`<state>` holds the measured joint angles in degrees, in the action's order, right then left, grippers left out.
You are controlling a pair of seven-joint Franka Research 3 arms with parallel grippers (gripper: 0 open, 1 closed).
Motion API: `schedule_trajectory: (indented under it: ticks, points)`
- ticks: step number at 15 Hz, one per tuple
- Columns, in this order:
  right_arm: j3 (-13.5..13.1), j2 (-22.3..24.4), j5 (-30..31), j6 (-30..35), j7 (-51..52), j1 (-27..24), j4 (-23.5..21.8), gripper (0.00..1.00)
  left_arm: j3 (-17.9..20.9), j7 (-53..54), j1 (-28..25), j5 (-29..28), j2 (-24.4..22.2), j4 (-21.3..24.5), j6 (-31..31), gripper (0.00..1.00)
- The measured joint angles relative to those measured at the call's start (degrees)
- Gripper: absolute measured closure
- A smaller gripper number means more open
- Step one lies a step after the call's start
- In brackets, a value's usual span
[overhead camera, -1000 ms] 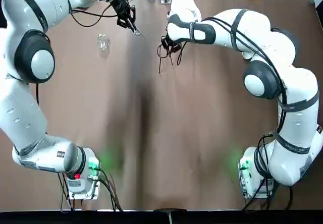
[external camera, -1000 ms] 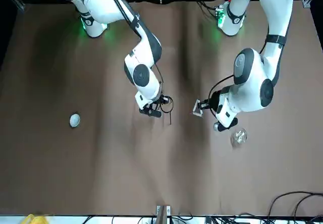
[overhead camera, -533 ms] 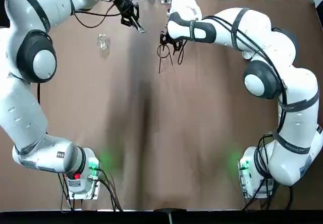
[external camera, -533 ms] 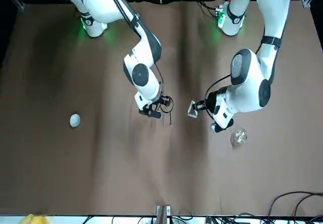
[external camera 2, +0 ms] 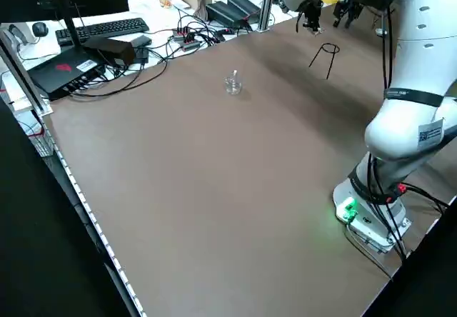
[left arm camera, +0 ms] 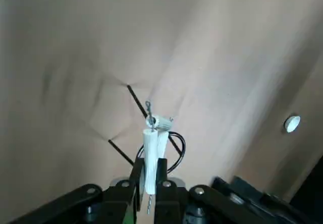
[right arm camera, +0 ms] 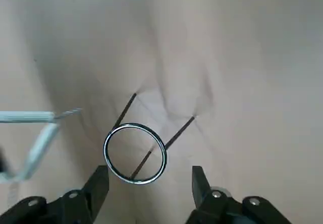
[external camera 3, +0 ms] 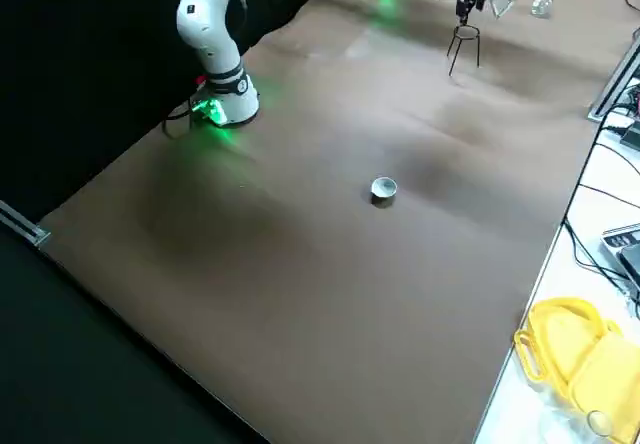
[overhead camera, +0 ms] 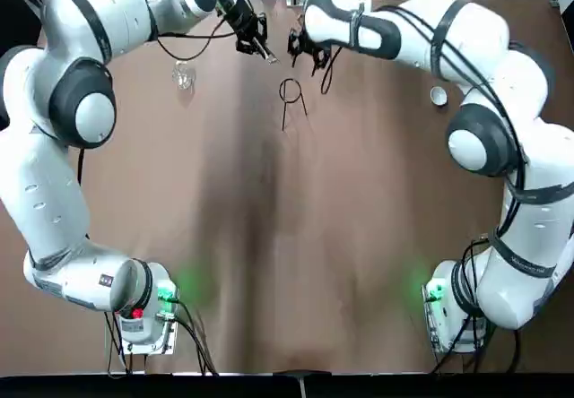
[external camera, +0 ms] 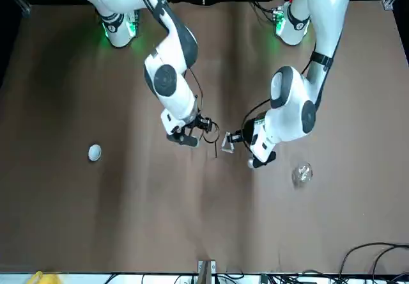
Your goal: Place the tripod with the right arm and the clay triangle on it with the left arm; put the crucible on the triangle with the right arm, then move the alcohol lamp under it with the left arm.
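The black wire tripod [overhead camera: 290, 92] stands by itself on the brown table, its ring [right arm camera: 135, 153] level. My right gripper [overhead camera: 308, 50] hangs open just above and behind it, holding nothing [right arm camera: 148, 184]. Beside it my left gripper [overhead camera: 255, 43] is shut on the white clay triangle [external camera: 228, 143], held in the air close to the tripod's ring [left arm camera: 174, 148] and seen edge-on [left arm camera: 151, 143]. The white crucible [overhead camera: 438, 96] sits far off on the right arm's side [external camera: 94, 151]. The clear alcohol lamp [overhead camera: 183, 75] stands on the left arm's side [external camera: 302, 173].
Beyond the table's far edge lie cables, a keyboard [external camera 2: 107, 28] and a metal post [external camera 2: 267, 3]. A yellow object [external camera 3: 575, 354] rests off the table near the crucible's side. The arms' bases [overhead camera: 143, 313] stand at the near edge.
My right gripper has let go of the tripod and pulled up and back from it. My left gripper has carried the clay triangle sideways toward the tripod.
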<state>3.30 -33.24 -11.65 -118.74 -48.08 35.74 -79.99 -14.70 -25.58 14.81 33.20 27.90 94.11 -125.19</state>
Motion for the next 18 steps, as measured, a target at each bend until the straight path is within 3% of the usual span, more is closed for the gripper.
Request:
schedule_trajectory:
  ticks: [6, 9, 18]
  points:
    - [-0.2, 6.4, 0.0, 11.6, 5.2, -6.4, 0.0, 0.26, 0.0, -1.6, 3.8, 1.1, 0.8, -0.1, -3.0, 0.87]
    - [-0.2, 7.7, 0.0, 14.1, 8.7, -9.4, -1.0, 0.27, 0.0, -1.9, 5.5, 1.3, 1.0, -0.1, -3.7, 0.87]
    - [-0.6, 13.0, 0.9, 14.2, 28.0, -20.2, -12.5, 0.28, 0.0, -3.4, 7.1, 1.3, 3.5, 0.1, -4.3, 0.87]
